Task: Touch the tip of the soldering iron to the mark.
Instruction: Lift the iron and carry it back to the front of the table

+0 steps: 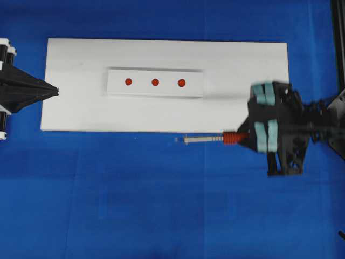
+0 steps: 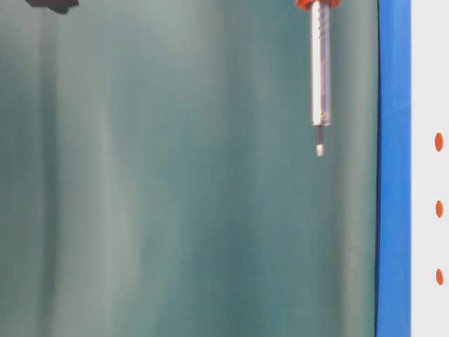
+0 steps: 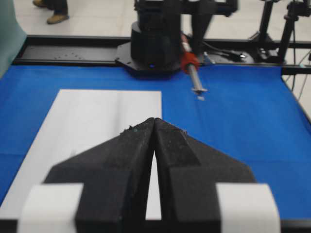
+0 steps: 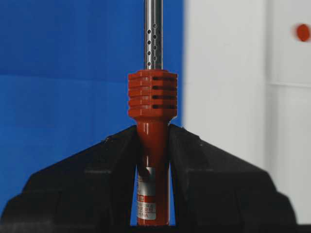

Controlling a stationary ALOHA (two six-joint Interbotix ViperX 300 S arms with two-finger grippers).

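Soldering iron sits pinched between the two black fingers of the right gripper, which press on its red-orange handle just below the ribbed red collar; a labelled band on the handle shows in the narrow gap between them. From the grip the silver shaft, drilled with small holes, runs straight toward twelve o'clock in the right wrist view.

In the overhead view the right gripper is at about four o'clock from the white block and the iron points toward nine o'clock, its tip over the blue cloth just beyond the six o'clock edge of the white board, touching neither. The mark, the middle one of three red dots on the raised block, lies toward eleven o'clock from the tip, well apart from it.

The left gripper has its fingers pressed together with nothing between them. In the overhead view it rests at the board's nine o'clock end, its tips just over the board's edge.
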